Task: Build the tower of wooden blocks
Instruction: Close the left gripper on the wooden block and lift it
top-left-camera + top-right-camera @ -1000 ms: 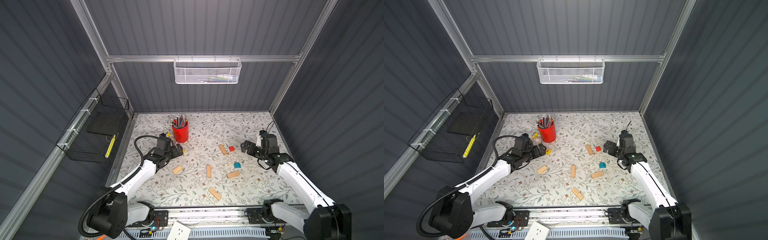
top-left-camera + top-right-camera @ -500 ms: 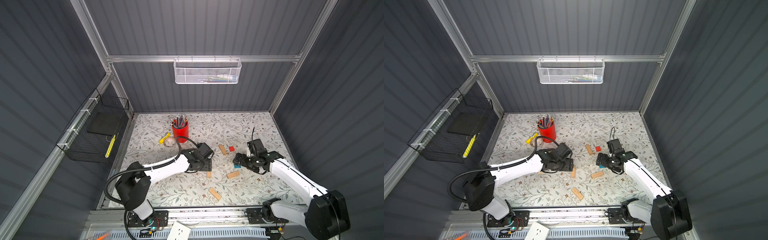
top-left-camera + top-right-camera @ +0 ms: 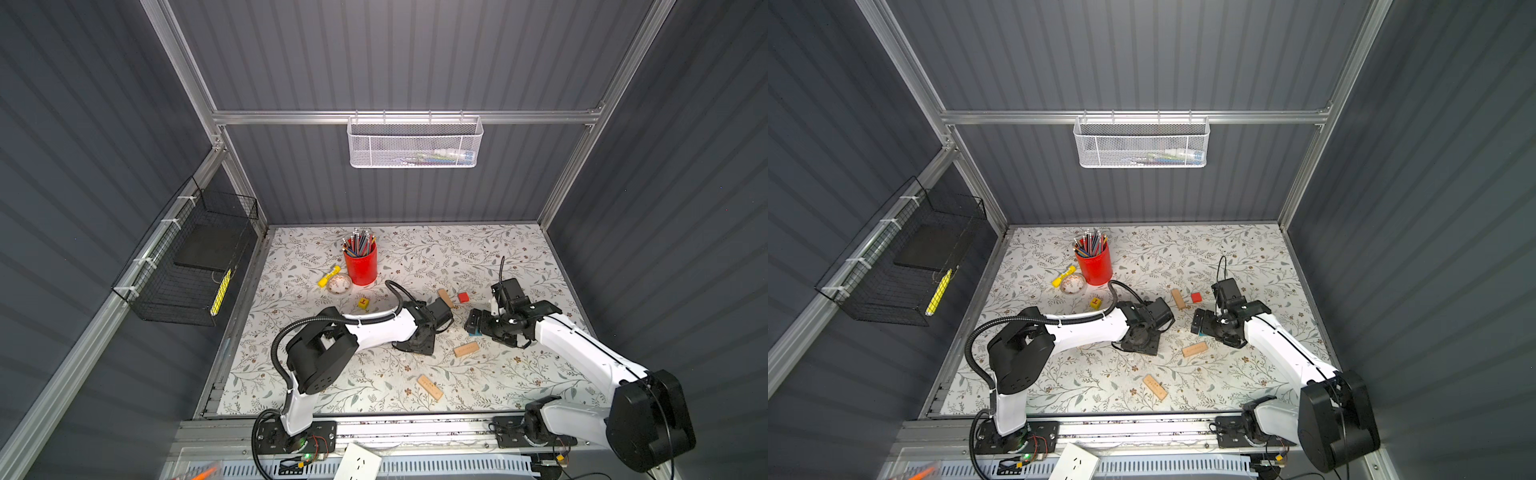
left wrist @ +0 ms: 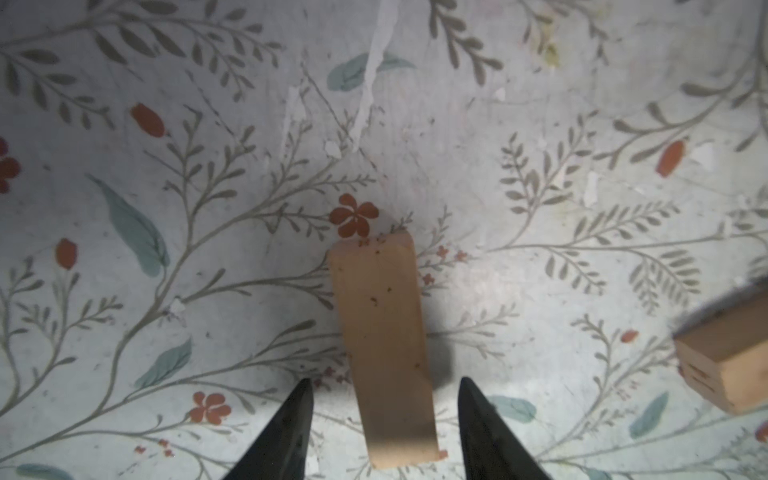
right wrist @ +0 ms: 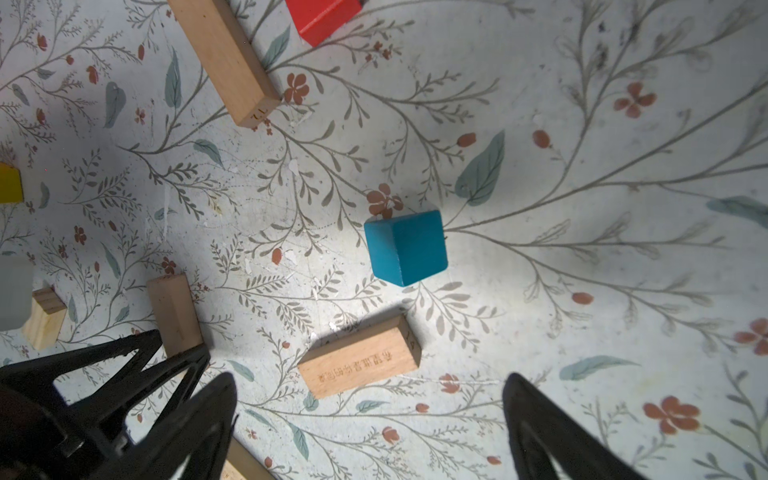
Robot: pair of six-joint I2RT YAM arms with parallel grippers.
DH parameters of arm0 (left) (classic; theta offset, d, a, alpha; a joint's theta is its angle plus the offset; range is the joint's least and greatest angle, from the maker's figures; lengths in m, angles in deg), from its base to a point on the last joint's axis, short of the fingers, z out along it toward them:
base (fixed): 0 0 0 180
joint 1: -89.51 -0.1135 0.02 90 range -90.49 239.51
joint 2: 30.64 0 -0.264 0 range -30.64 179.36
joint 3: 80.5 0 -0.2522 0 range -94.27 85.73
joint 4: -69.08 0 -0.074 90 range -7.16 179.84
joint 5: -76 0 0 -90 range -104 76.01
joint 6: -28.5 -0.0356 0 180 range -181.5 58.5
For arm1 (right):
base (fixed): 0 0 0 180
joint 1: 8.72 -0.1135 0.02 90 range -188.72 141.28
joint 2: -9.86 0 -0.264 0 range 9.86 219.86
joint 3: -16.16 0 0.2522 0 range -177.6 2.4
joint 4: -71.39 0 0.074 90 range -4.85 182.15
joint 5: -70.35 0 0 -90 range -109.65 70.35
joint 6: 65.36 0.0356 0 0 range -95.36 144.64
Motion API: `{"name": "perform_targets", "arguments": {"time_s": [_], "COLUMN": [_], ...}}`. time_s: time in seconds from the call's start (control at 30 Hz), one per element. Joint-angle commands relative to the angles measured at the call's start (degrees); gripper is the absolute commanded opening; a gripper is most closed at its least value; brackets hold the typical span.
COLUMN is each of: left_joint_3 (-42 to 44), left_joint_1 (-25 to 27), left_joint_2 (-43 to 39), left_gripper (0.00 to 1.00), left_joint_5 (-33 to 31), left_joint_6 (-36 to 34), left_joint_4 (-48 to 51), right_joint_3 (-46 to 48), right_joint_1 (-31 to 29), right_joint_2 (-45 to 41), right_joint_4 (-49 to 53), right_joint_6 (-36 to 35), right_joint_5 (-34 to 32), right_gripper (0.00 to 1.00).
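My left gripper (image 4: 385,379) is partly open. Its fingertips (image 4: 291,428) sit either side of a pale plank (image 4: 382,332) lying flat on the table (image 4: 166,124), with a gap on each side, so it holds nothing. My right gripper (image 5: 370,376) is spread wide and empty, with the teal block (image 5: 407,247) mid-frame in its wrist view. No tower stands yet. In a top view the pieces lie scattered mid-frame: a red block (image 3: 463,297) beside an angled plank (image 3: 444,298), a yellow block (image 3: 363,303) further left, a third plank (image 3: 465,349) lower down, and a fourth plank (image 3: 429,387) lower still.
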Motion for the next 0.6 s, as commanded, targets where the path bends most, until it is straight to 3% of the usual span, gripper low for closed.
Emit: {"name": "perform_targets", "arguments": {"time_s": [0.0, 0.57], "left_joint_3": [-2.47, -3.81], "left_joint_1": [0.41, 0.00], "left_joint_2": [1.17, 1.66], "left_gripper": [0.53, 0.24], "left_joint_5": [-2.03, -6.51], "left_joint_6": [0.20, 2.66], "left_joint_4": [2.94, 2.35], "right_joint_3": [-0.53, -1.11], "right_joint_1": [0.09, 0.10], "right_joint_2": [0.12, -0.24], "right_joint_4": [-0.03, 0.53], "right_joint_6": [-0.54, -1.53], "right_joint_5": [0.71, 2.30], "right_gripper": [0.99, 0.99]}}
